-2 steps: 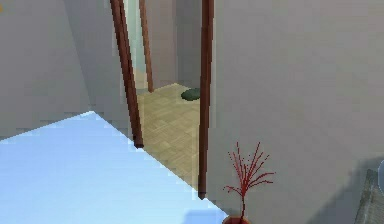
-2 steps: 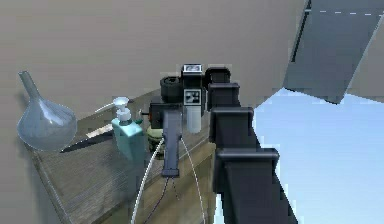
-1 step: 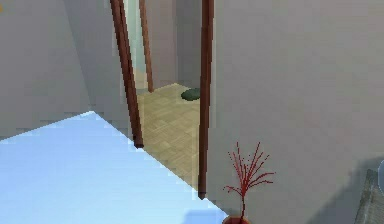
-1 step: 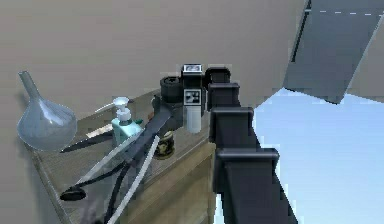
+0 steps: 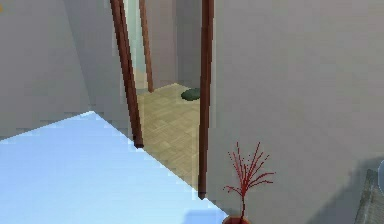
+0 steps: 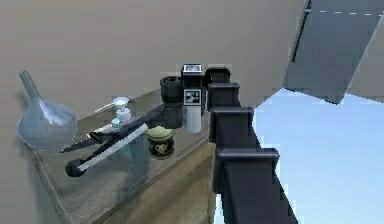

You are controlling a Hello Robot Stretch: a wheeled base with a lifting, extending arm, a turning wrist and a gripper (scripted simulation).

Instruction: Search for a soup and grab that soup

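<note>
Here, soup can [image 6: 160,143] stands near jaws (contact unclear).

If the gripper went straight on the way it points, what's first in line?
Probably nothing: the gripper points down-left along the wooden table, with bare top, then the edge, ahead. The glass flask sits off that line, though depth is unclear.
</note>
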